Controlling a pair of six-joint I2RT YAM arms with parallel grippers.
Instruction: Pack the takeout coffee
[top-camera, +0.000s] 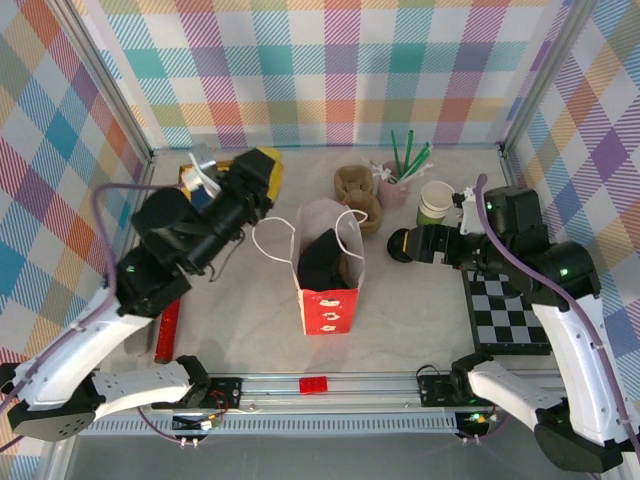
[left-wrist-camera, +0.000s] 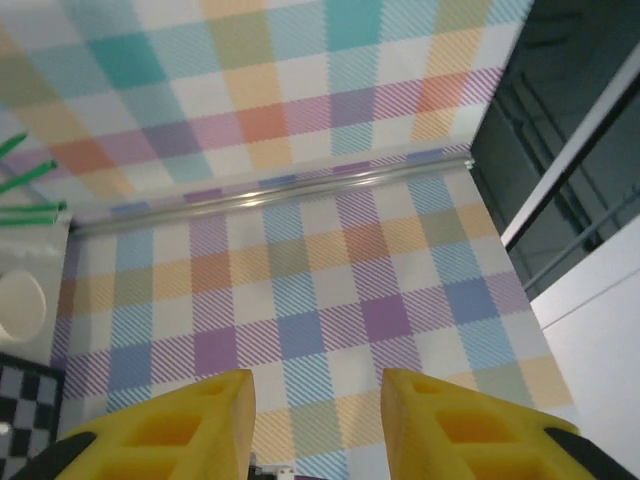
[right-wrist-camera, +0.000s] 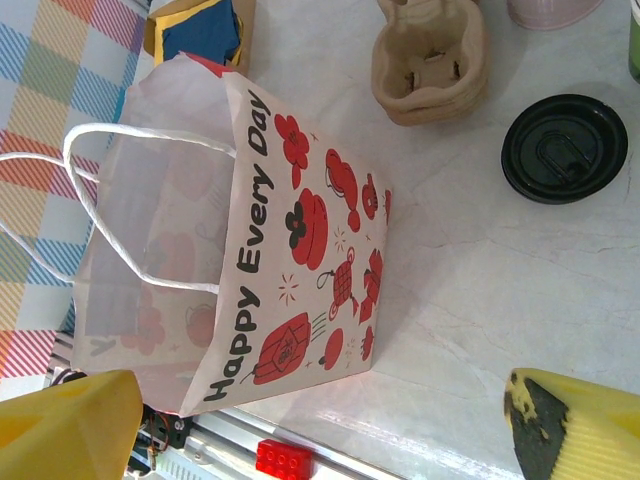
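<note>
The takeout coffee, a green paper cup with a pale top, stands at the back right with no lid on it; a sliver of it shows at the right wrist view's edge. A round black lid lies flat on the table. My right gripper is open just right of the lid, nothing between its fingers. The white paper bag with red prints stands open mid-table with something dark inside. My left gripper is raised behind the bag, open and empty.
A brown cup carrier and a pink cup of green straws stand behind the bag. A checkerboard mat lies front right. A red tube lies left, a red brick on the front rail.
</note>
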